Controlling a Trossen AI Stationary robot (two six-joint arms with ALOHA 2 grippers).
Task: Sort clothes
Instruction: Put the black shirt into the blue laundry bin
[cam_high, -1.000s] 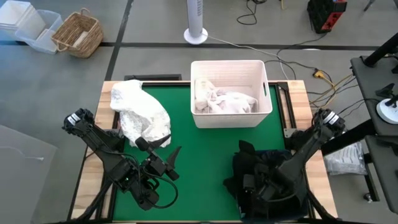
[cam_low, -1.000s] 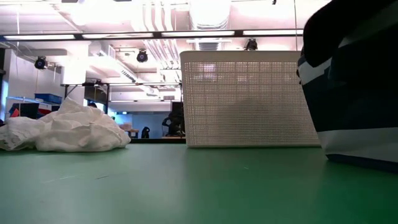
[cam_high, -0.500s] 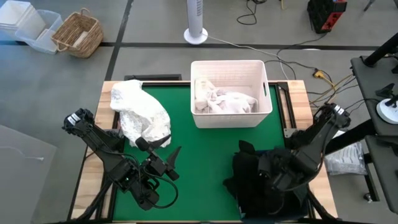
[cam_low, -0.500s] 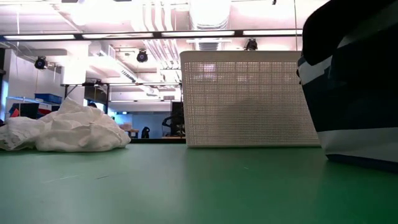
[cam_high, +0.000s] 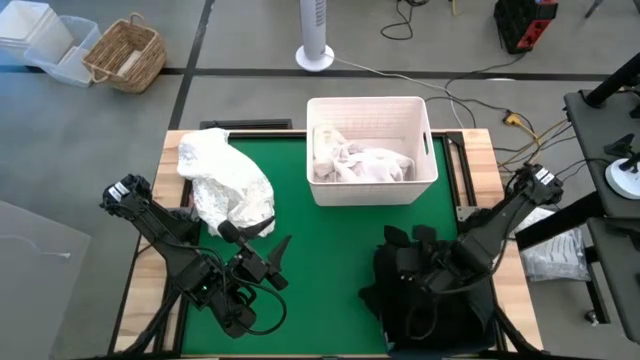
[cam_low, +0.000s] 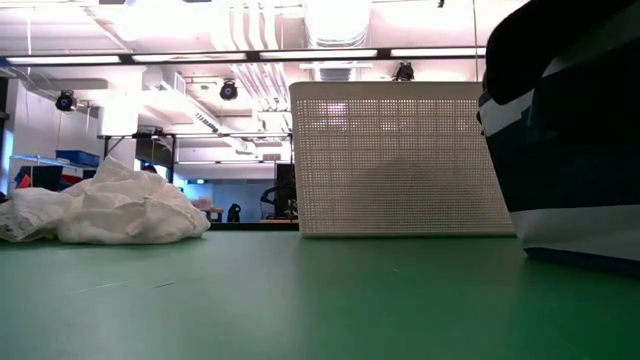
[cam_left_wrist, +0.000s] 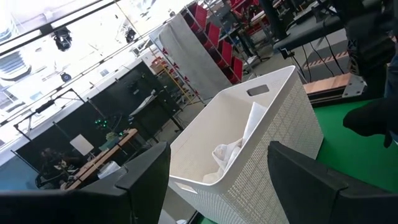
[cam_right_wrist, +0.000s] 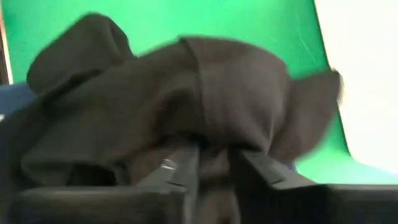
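A crumpled white garment (cam_high: 225, 182) lies on the green mat near the table's far left corner, low and spread in the low view (cam_low: 110, 212). More white clothes (cam_high: 360, 165) lie in the white plastic bin (cam_high: 371, 108). Dark garments (cam_high: 400, 245) are heaped in the navy fabric bin (cam_high: 385, 300) at the near right. My right gripper (cam_high: 412, 268) reaches into that heap, shut on a dark garment (cam_right_wrist: 205, 93). My left gripper (cam_high: 272, 255) is open above the mat about midway between the near and far edges, left of centre, its fingers wide apart (cam_left_wrist: 214, 186). My right gripper pinches a bunched fold of the dark garment (cam_right_wrist: 214, 140) between its two fingers (cam_right_wrist: 186, 168). Several layers seem gathered there. The cloth bulges up beyond the fingertips, and the rest of it lies on the heap in the navy bin.
The white bin (cam_low: 400, 160) stands at the far middle of the mat, the navy bin (cam_low: 570, 130) close by at the near right. Open green mat (cam_high: 320, 260) lies between the two arms. A wicker basket (cam_high: 125, 55) and a fan base (cam_high: 314, 55) stand on the floor beyond.
My right arm has drawn its gripper from deep in the navy bin toward the table's far edge and slightly left, and the dark cloth at the heap's far side has bunched up higher. The left arm and the white clothes have stayed still.
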